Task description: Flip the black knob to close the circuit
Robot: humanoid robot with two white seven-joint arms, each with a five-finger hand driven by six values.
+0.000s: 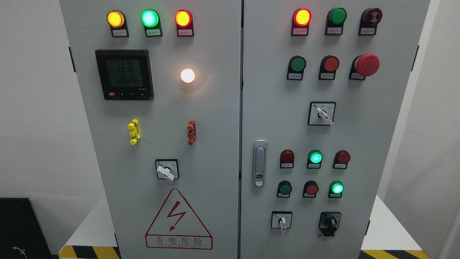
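Observation:
The black knob [329, 223] sits at the lower right of the grey cabinet's right door [373, 151], on a black square plate, with its handle pointing straight down. A white-handled selector switch [282, 220] stands just to its left. Neither of my hands nor arms shows anywhere in the head view.
The right door also carries a silver latch handle [259, 163], lit and unlit pilot lamps, a red mushroom stop button [366, 65] and a white selector [322, 114]. The left door holds a digital meter [124, 74], a white selector [166, 169] and a red warning triangle [178, 222].

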